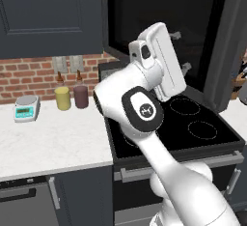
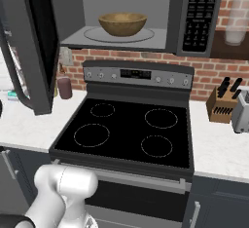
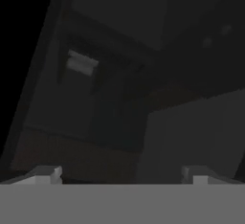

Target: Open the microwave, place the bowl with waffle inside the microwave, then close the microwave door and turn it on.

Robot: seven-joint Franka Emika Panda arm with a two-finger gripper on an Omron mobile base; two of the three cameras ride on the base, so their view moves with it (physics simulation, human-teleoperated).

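Observation:
The microwave (image 2: 194, 37) hangs above the stove with its cavity showing. The tan-brown bowl (image 2: 122, 24) sits on the round glass plate inside; what it holds is hidden by its rim. The microwave door (image 2: 36, 42) is swung wide open to the left, its black glass (image 1: 193, 12) spanning the top of the left base view. My gripper (image 1: 181, 51) is raised close in front of that glass, open, with nothing between its fingertips (image 3: 48, 174). The dark glass fills the space ahead of the gripper (image 3: 123, 175) in the hand view. The button panel (image 2: 199, 12) is on the microwave's right.
The black-topped stove (image 2: 126, 124) lies below the microwave. A knife block (image 2: 222, 106) and a toaster (image 2: 241, 111) stand on the right counter. On the left counter are a yellow jar (image 1: 62, 98), a maroon jar (image 1: 81, 96) and a small scale (image 1: 26, 108).

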